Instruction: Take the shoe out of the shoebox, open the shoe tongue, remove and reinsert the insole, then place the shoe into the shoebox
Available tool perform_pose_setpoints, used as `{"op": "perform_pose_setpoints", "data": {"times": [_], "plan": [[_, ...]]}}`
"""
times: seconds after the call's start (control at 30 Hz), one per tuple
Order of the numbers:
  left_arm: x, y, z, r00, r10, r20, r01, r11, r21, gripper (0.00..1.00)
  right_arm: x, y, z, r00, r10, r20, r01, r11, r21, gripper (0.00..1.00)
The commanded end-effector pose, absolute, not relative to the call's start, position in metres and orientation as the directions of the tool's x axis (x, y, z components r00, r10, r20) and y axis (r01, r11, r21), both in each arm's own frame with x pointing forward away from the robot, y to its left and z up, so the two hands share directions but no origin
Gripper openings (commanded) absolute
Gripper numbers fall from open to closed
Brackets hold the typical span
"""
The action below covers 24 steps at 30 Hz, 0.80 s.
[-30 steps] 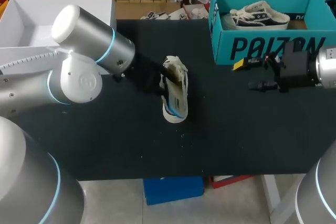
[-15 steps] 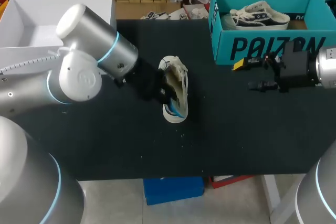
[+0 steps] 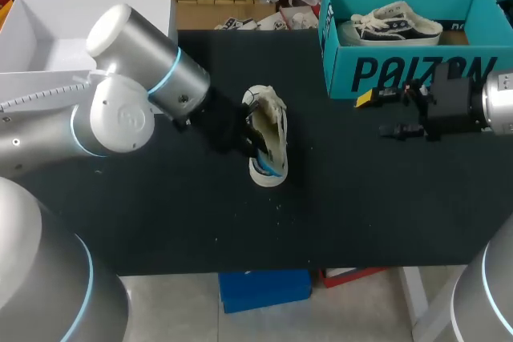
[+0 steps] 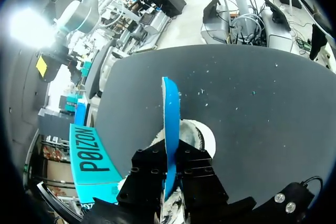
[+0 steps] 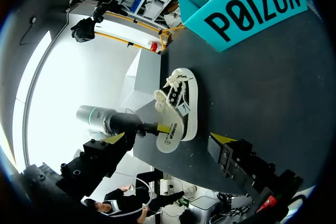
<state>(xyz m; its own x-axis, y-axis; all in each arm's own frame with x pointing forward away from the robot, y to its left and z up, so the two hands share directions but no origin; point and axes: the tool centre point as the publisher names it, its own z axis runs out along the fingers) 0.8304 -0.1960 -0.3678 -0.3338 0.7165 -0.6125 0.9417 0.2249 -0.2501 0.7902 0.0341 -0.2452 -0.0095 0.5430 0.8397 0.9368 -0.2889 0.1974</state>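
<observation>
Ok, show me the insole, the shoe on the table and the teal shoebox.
insole (image 4: 171, 124), left wrist view, blue face.
shoe (image 3: 277, 122), head view, its cream side.
teal shoebox (image 3: 401, 74), head view, front wall.

**Black table and its load**

The matte black table (image 3: 361, 214) carries a white canvas sneaker (image 3: 272, 130) lying on its side near the middle. An open teal cardboard shoebox (image 3: 401, 70) stands at the far right and a white open box (image 3: 48, 38) at the far left.

Insole (image 5: 169, 132) — seemingly gripped — leans against tipped shoe (image 5: 182, 95).
</observation>
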Motion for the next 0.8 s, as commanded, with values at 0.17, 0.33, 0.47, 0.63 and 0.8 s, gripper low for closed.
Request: {"op": "perform_pose_setpoints", "data": {"times": [0.17,0.33,0.47,0.63,0.8], "plan": [[0.84,-0.195,-0.373,-0.344,0.704,-0.621,0.939,0.255,-0.231,0.0,0.791,0.035,-0.245,-0.008,0.544,0.839,0.937,-0.288,0.196,1.0],[0.842,-0.196,-0.368,-0.34,0.697,-0.631,0.94,0.258,-0.221,0.0,0.791,0.035,-0.245,-0.008,0.544,0.839,0.937,-0.288,0.196,1.0],[0.846,-0.193,-0.371,-0.349,0.695,-0.629,0.937,0.273,-0.218,0.0,0.791,0.035,-0.245,-0.008,0.544,0.839,0.937,-0.288,0.196,1.0],[0.854,-0.189,-0.375,-0.368,0.688,-0.625,0.929,0.301,-0.215,0.0,0.791,0.035,-0.245,-0.008,0.544,0.839,0.937,-0.288,0.196,1.0],[0.863,-0.187,-0.377,-0.379,0.682,-0.626,0.924,0.321,-0.21,0.0,0.791,0.035,-0.245,-0.008,0.544,0.839,0.937,-0.288,0.196,1.0]]}}
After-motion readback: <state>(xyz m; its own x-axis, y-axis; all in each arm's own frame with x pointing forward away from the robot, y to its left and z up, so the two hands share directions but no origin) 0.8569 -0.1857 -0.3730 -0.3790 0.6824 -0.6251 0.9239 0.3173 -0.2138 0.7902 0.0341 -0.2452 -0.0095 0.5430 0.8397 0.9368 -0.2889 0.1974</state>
